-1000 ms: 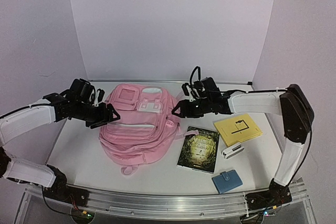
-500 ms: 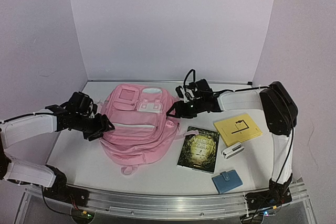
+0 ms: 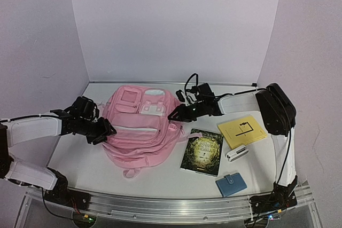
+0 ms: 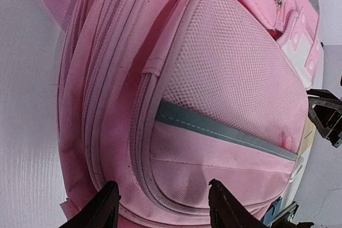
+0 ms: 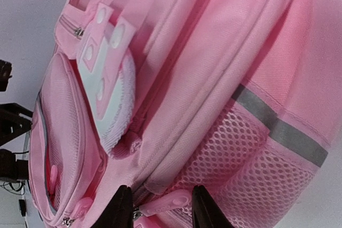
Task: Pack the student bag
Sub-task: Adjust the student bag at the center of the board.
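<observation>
Your student bag point(image 3: 140, 126): lying on the tabletop point(image 3: 75, 158), centre-left, front pockets up.
Your left hand point(image 4: 163, 212): at the bag's left side, fingers wide, pink fabric between them.
Your right hand point(image 5: 160, 206): at the bag's right side, fingers narrower, a pink zip tab point(image 5: 163, 201) between them; gripped or not, you cannot tell.
Right of the bag: book point(image 3: 202, 151), yellow pad point(image 3: 243, 130), blue wallet point(image 3: 231, 184).
</observation>
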